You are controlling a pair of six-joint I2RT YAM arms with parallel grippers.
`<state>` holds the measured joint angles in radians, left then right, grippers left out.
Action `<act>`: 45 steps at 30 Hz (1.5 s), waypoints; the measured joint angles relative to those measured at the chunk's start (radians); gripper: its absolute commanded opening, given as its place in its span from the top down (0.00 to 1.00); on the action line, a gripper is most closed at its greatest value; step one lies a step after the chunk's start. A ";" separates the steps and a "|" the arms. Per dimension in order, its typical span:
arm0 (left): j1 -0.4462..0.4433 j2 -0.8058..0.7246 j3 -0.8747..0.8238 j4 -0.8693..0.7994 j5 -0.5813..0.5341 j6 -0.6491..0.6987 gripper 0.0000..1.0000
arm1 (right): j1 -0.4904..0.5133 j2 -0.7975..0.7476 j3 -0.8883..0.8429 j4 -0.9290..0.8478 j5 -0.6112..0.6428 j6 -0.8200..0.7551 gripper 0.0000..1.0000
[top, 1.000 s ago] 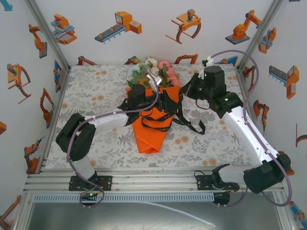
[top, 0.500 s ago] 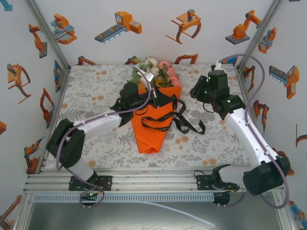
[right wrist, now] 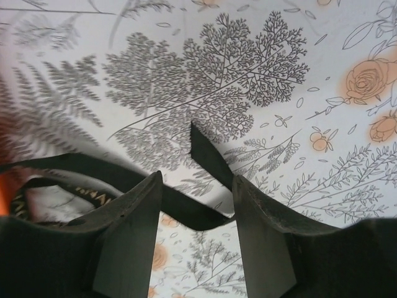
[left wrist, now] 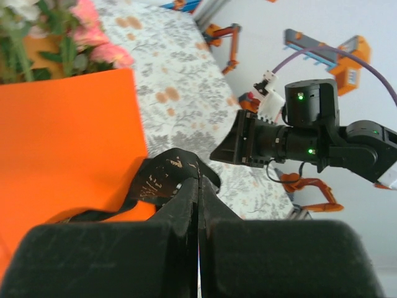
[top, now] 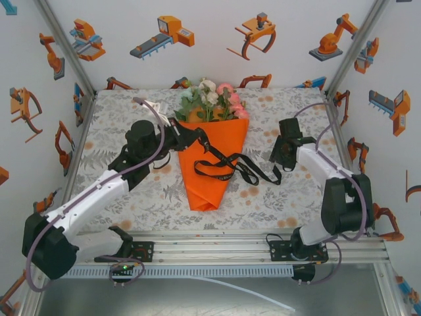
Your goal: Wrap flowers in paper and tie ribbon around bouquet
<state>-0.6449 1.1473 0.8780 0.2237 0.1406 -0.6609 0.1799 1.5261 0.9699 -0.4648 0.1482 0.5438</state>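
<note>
The bouquet (top: 210, 161) lies on the tablecloth as an orange paper (left wrist: 62, 143) cone, tip toward me. Pink, white and green flowers (top: 212, 102) show at its far wide end, and also the flowers (left wrist: 56, 31) in the left wrist view. A black ribbon (top: 230, 168) runs across the cone. My left gripper (top: 189, 135) sits at the cone's upper left edge, shut on one end of the ribbon (left wrist: 167, 180); its left gripper (left wrist: 198, 177) jaws are pressed together. My right gripper (top: 276, 159) hovers open to the right of the cone. The ribbon's other end (right wrist: 211, 158) lies on the cloth between the right gripper (right wrist: 195, 186) fingers, untouched.
The floral tablecloth (top: 131, 112) covers the table, with walls close on the left, back and right. The right arm (left wrist: 304, 133) shows across the left wrist view. Ribbon loops trail on the cloth right of the cone (top: 260, 172).
My left gripper closed on the ribbon and pulled it left, off the cone's middle. My right gripper opened, let go of the ribbon and moved down to the right and nearer.
</note>
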 measured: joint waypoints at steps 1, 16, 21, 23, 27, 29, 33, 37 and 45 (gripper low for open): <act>0.003 -0.013 -0.013 -0.023 -0.018 0.000 1.00 | 0.000 0.018 -0.002 0.003 0.003 0.000 0.51; 0.095 -0.280 -0.019 -0.377 -0.307 0.003 1.00 | -0.002 -0.083 -0.240 0.086 -0.008 0.089 1.00; 0.228 -0.361 0.130 -0.656 -0.501 -0.005 1.00 | -0.047 -0.304 -0.249 0.026 0.095 0.107 1.00; 0.352 -0.402 0.193 -0.767 -0.579 -0.006 1.00 | -0.108 -0.477 -0.232 -0.012 0.174 0.119 1.00; 0.600 -0.498 0.259 -0.916 -0.697 -0.010 1.00 | -0.261 -0.740 -0.066 -0.092 0.377 0.145 1.00; 0.678 -0.544 0.293 -0.974 -0.748 -0.016 1.00 | -0.296 -0.808 0.040 -0.124 0.488 0.150 1.00; 0.718 -0.586 0.356 -1.036 -0.836 -0.031 1.00 | -0.310 -0.885 0.220 -0.159 0.706 0.144 1.00; 0.719 -0.611 0.358 -1.054 -0.886 -0.039 1.00 | -0.310 -0.912 0.279 -0.156 0.845 0.103 1.00; 0.719 -0.555 0.230 -1.047 -0.806 -0.090 1.00 | -0.315 -0.810 0.204 -0.171 0.870 0.092 1.00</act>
<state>0.0742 0.5919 1.1080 -0.8234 -0.6659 -0.7509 -0.1352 0.7162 1.1744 -0.6357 1.0183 0.6361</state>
